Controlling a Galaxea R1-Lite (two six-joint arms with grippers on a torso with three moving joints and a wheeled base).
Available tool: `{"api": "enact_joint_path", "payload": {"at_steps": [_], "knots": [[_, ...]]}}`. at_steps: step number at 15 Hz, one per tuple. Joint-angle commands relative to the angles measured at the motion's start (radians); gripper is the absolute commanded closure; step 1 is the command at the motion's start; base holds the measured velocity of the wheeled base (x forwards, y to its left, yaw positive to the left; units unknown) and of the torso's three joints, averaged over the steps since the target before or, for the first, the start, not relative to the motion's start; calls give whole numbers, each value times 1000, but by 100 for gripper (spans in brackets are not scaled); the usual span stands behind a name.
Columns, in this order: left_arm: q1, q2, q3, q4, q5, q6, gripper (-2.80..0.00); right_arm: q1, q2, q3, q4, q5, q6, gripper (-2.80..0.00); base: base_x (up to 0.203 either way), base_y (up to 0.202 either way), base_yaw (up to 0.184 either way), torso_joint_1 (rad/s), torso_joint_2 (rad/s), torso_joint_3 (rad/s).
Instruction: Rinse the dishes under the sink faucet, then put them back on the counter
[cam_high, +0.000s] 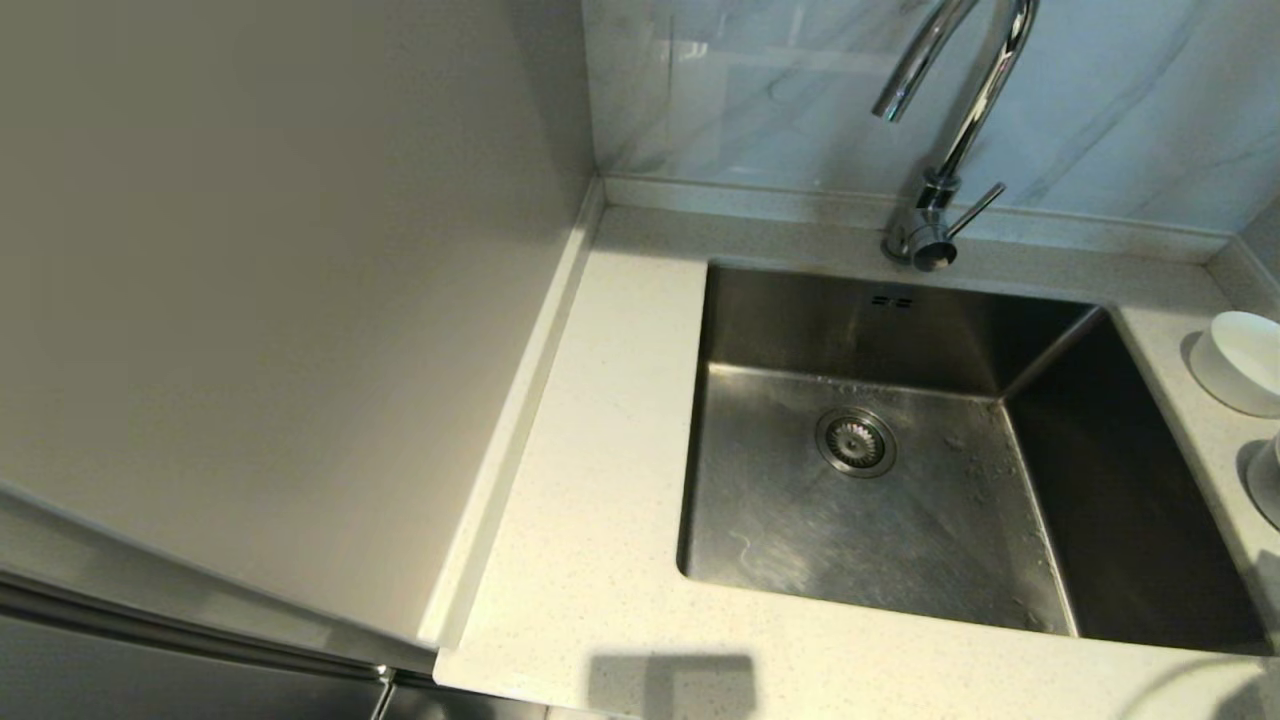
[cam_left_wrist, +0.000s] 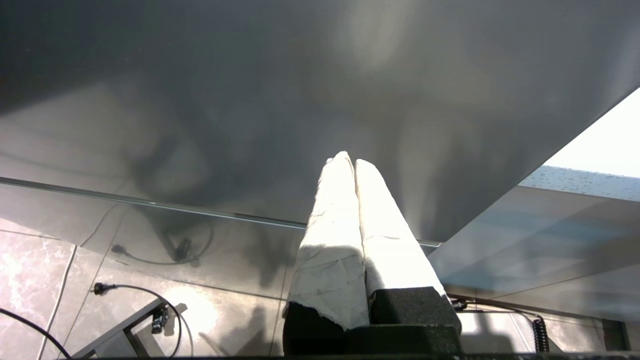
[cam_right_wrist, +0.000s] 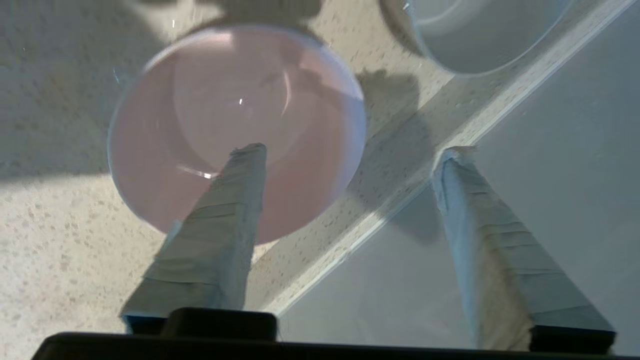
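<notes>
The right gripper (cam_right_wrist: 350, 150) hung over the bench (cam_right_wrist: 55, 250) to the right of the sink (cam_high: 880, 500), jaws released and spread wide, grasping nothing. The pink bowl (cam_right_wrist: 235, 130) sat upright on the bench directly below. One finger (cam_right_wrist: 240, 170) lay over the bowl's hollow; the other finger (cam_right_wrist: 460, 170) stood well outside the rim, above the raised edge strip (cam_right_wrist: 400, 190) and the wall panel beyond. So the near wall of the bowl lay between the jaws, and I judged that a grip on the rim wanted only a descent and a closing.

A second bowl (cam_right_wrist: 465, 40) stood just beside the pink one along the strip. In the head view a white bowl (cam_high: 1240, 360) rested on the bench right of the sink, well clear of the faucet (cam_high: 945, 120). The left gripper (cam_left_wrist: 350, 165) was parked low, far from the bench, its jaws clenched on nothing. The right arm was plainly the nearer.
</notes>
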Motion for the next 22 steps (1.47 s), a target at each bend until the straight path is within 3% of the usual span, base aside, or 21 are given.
{"api": "enact_joint_path", "payload": {"at_steps": [1, 3, 6, 7, 9, 12, 15, 16, 19, 22], "knots": [[0, -3, 0, 0, 0, -1, 0, 1, -31, -2, 5, 46, -5, -280, 0, 0, 0, 0, 0, 0], [0, -3, 0, 0, 0, -1, 0, 32, -56, -21, 5, 131, 4, -280, 0, 0, 0, 0, 0, 0], [0, -3, 0, 0, 0, -1, 0, 156, -100, -73, 1, 171, 166, -280, 0, 0, 0, 0, 0, 0], [0, -3, 0, 0, 0, -1, 0, 211, -108, -95, -1, 167, 232, 0, 0, 0, 0, 0, 0, 0], [0, -3, 0, 0, 0, -1, 0, 315, -119, -145, -17, 124, 366, 0, 0, 0, 0, 0, 0, 0], [0, -3, 0, 0, 0, -1, 0, 485, -125, -199, -112, -3, 615, 0, 0, 0, 0, 0, 0, 0], [0, -3, 0, 0, -1, -1, 0, 660, -124, -319, -170, -255, 912, 0, 0, 0, 0, 0, 0, 0], [0, -3, 0, 0, 0, -1, 0, 698, -126, -371, -176, -304, 1023, 0, 0, 0, 0, 0, 0, 0], [0, -3, 0, 0, 0, -1, 0, 724, -165, -487, -181, -344, 1303, 0, 0, 0, 0, 0, 0, 0], [0, -3, 0, 0, 0, -1, 0, 719, -280, -422, -179, -353, 1484, 0, 0, 0, 0, 0, 0, 0]]}}
